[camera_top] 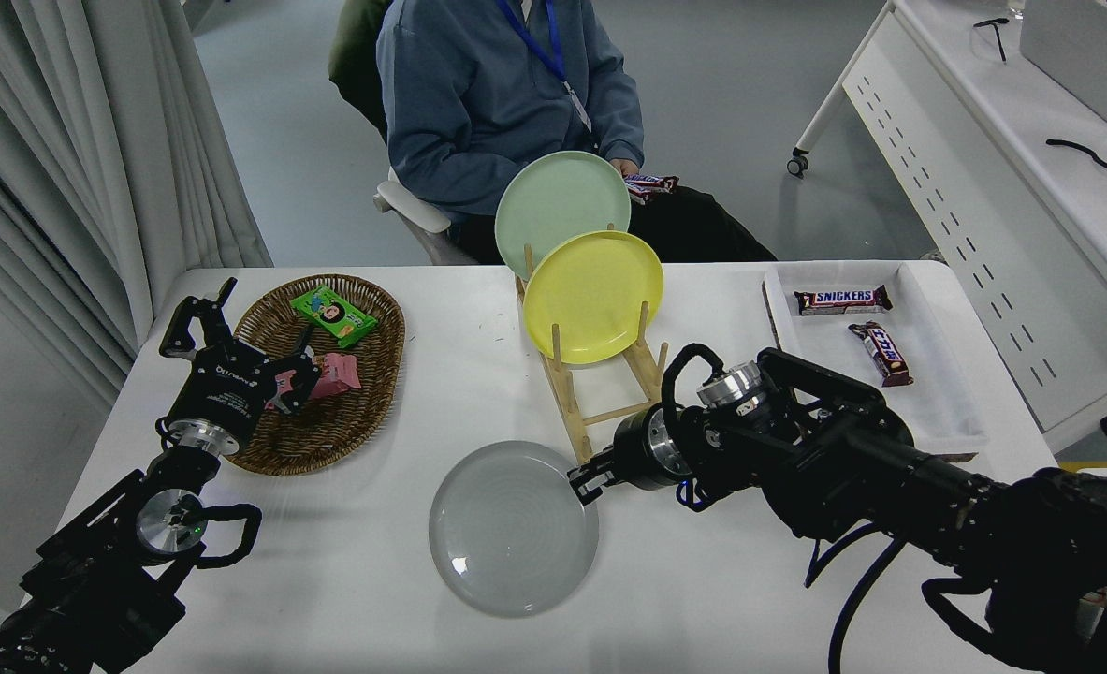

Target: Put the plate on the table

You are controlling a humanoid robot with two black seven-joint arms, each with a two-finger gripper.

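Observation:
The light-grey plate (pixel 514 527) is at the middle front of the white table (pixel 721 599), flat or nearly flat; I cannot tell if it rests fully on the surface. My right gripper (pixel 586 482) comes in from the right and is shut on the plate's upper right rim. My left gripper (pixel 240 351) stays parked at the lower left, open and empty, by the edge of the wicker basket.
A wooden rack (pixel 600 398) behind the plate holds a yellow plate (pixel 593 295) and a pale green plate (pixel 553 201). A wicker basket (pixel 366 412) with snack packs stands at the left. A white tray (pixel 937 402) with candy bars stands at the right. A person sits at the far side.

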